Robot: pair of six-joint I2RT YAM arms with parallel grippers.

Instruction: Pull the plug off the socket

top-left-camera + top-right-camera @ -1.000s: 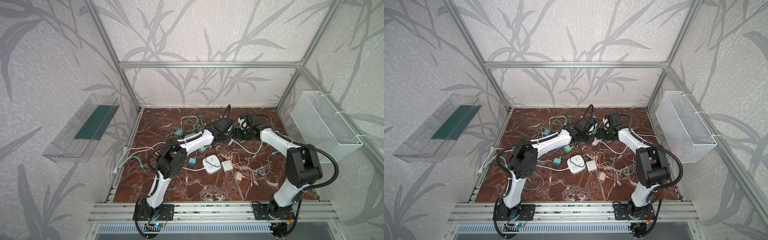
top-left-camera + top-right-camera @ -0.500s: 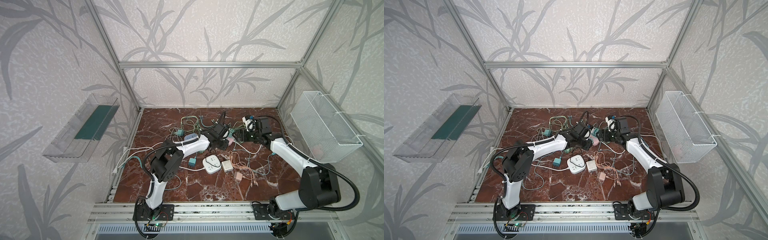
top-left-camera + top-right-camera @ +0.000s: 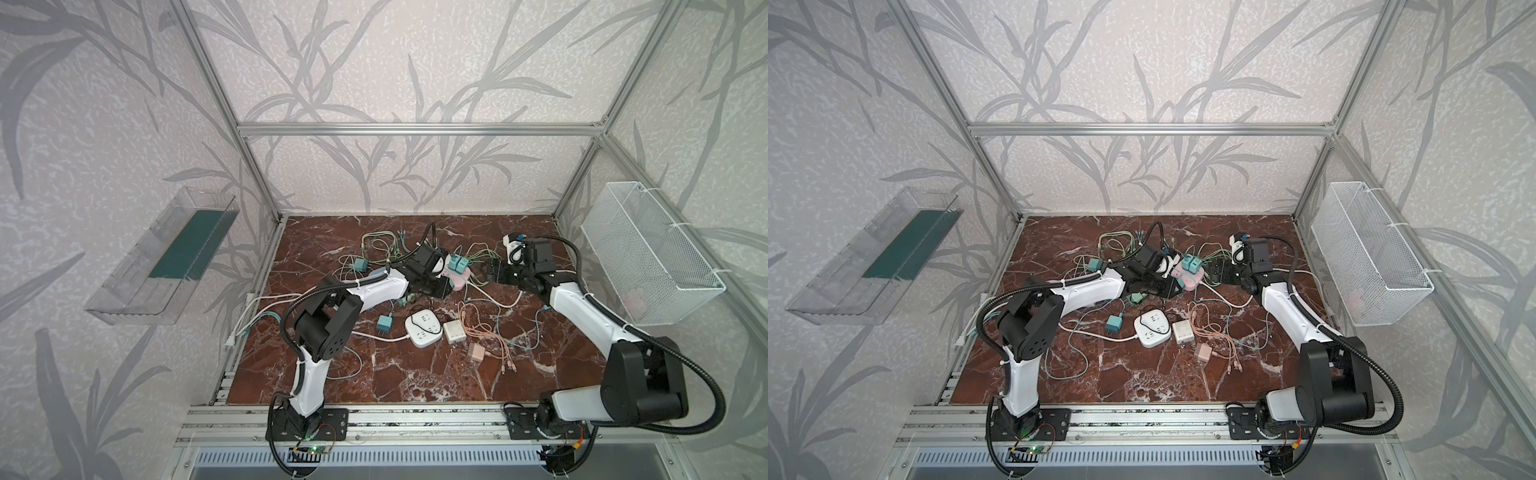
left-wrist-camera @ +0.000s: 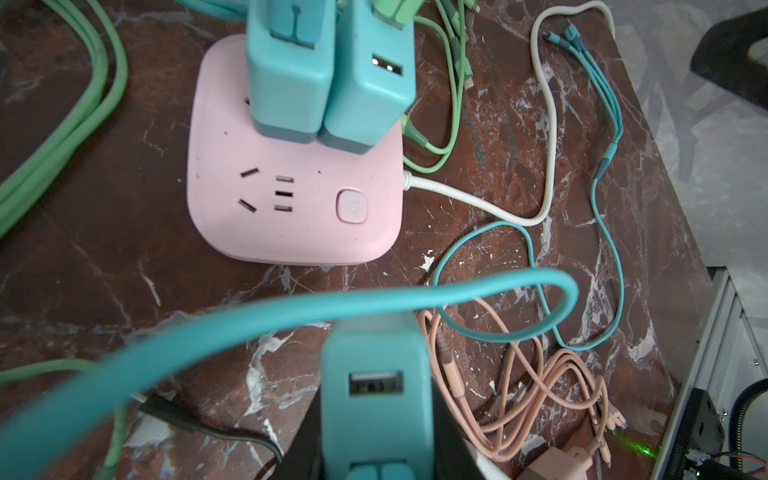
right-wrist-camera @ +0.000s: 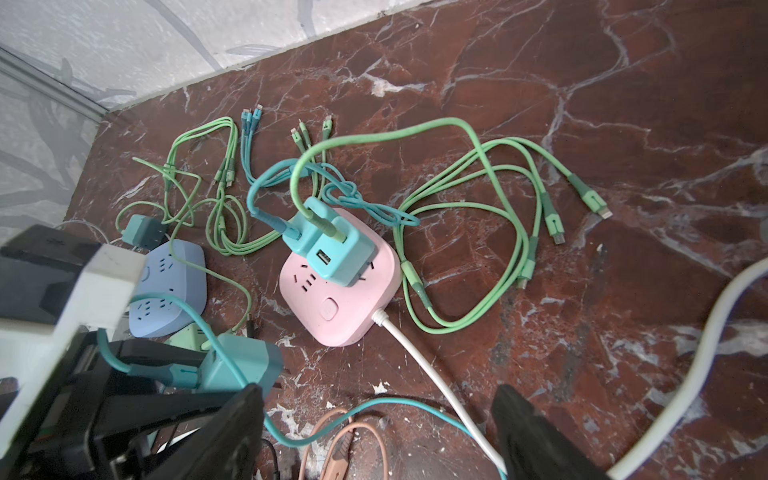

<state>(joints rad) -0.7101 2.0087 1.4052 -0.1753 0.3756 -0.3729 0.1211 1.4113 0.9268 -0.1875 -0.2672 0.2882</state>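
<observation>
Top views, table: red marbled table (image 3: 415, 386) littered with cables, chargers and socket blocks
Top views, pink socket: pink socket (image 3: 460, 277) lies towards the back between the two arms, with two teal seated plugs (image 3: 457, 262) standing in it
Top views, left fingers: left fingers (image 3: 438, 286) are low at the near-left side of the pink socket; their grip cannot be made out from here
Top views, right fingers: right fingers (image 3: 495, 271) are just right of the pink socket, not touching it
Left wrist, held plug: a teal held plug (image 4: 376, 399) is clamped between the closed left fingers, its USB port facing the camera
Left wrist, pink socket: flat on the table, apart from the held plug; a teal cable (image 4: 291, 307) arcs between them
Left wrist, seated plugs: upright and pressed against each other, next to one bare outlet and a round button
Right wrist, right fingers: spread wide with nothing gripped; a white cord (image 5: 428, 365) from the pink socket runs across the table below them
Right wrist, held plug: clear of the pink socket, near a blue socket (image 5: 170, 286)
</observation>
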